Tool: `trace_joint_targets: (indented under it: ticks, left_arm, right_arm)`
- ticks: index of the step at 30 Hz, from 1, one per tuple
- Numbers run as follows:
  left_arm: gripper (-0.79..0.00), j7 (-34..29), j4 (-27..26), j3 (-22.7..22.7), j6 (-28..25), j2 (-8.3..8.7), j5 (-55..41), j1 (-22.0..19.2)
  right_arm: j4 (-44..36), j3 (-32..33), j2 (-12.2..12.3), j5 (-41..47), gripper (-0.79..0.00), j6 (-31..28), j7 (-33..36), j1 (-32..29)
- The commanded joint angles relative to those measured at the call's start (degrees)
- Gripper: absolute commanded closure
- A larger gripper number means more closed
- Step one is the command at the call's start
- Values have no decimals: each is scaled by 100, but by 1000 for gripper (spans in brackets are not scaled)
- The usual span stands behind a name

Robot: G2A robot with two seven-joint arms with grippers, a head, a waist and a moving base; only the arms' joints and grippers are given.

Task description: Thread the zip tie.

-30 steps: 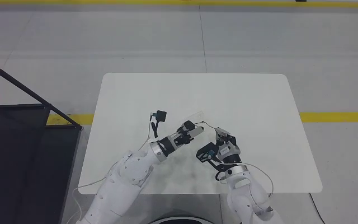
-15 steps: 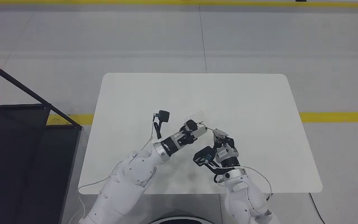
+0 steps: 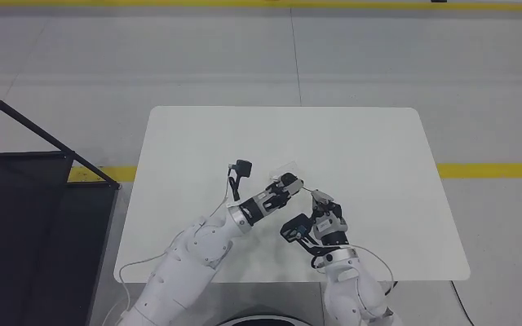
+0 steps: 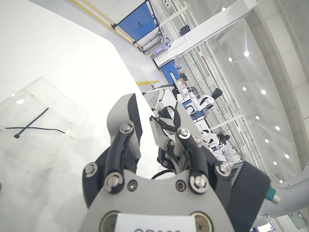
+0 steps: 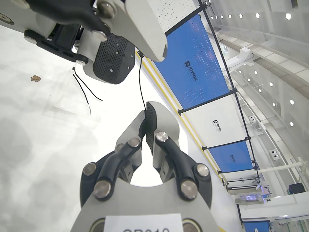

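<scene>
The zip tie [image 5: 140, 83] is pinched by its tail in the closed right pincer [image 5: 148, 112] above the worktop [image 3: 367, 147]. Its head is met at 10 o'clock by the left pincer [image 4: 154, 105], half open and closing — unclamped, the head could be knocked aside and the strap buckled.

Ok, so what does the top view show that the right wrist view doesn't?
Top view adds the whole white table with its rounded corners, the left arm and right arm along their length, and a dark framed panel beside the table. Right wrist view adds the close-up: the right gripper shut on the zip tie strap, which runs up to the left gripper, and two spare zip ties lying on the clear sheet. Both share the two grippers close together, the zip tie strung between them, and the table.
</scene>
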Motion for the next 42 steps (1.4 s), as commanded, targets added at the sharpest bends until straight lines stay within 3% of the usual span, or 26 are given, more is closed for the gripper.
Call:
trace_joint_targets:
  ticks: [1,13,18,21,29,30,31,32,33,34,42]
  left_arm:
    - [-299,-36,35,18,-13,-6,-17,-25]
    - [-228,-2,265,169,-149,-64,54,-171]
    - [-139,52,294,169,-197,-75,80,-178]
    - [0,63,303,165,-222,-79,92,-177]
    - [0,35,321,152,-264,-87,114,-194]
    - [0,36,324,148,-279,-86,143,-200]
    - [0,39,327,138,-304,-84,188,-207]
    - [0,52,325,124,-327,-81,222,-204]
    - [0,71,308,103,-352,-76,254,-194]
    - [0,99,276,75,-375,-70,294,-178]
    - [0,132,-264,-229,-444,25,643,148]
  right_arm:
    - [-14,-5,-6,-24,0,25,22,-24]
    - [-128,-92,-51,-255,0,52,166,-134]
    - [-122,-101,-70,-294,0,36,188,-131]
    - [-120,-96,-79,-302,0,32,184,-138]
    - [-122,-90,-104,-324,0,10,187,-151]
    - [-126,-90,-107,-319,-89,-2,184,-152]
    - [-125,-85,-109,-315,-369,-13,183,-153]
    - [-122,-78,-111,-287,-566,-47,172,-150]
    - [-129,-63,-113,-216,-702,-97,134,-140]
    - [-131,-30,-112,-123,-785,-153,71,-127]
    - [-81,618,-37,1251,-785,-1063,-988,-72]
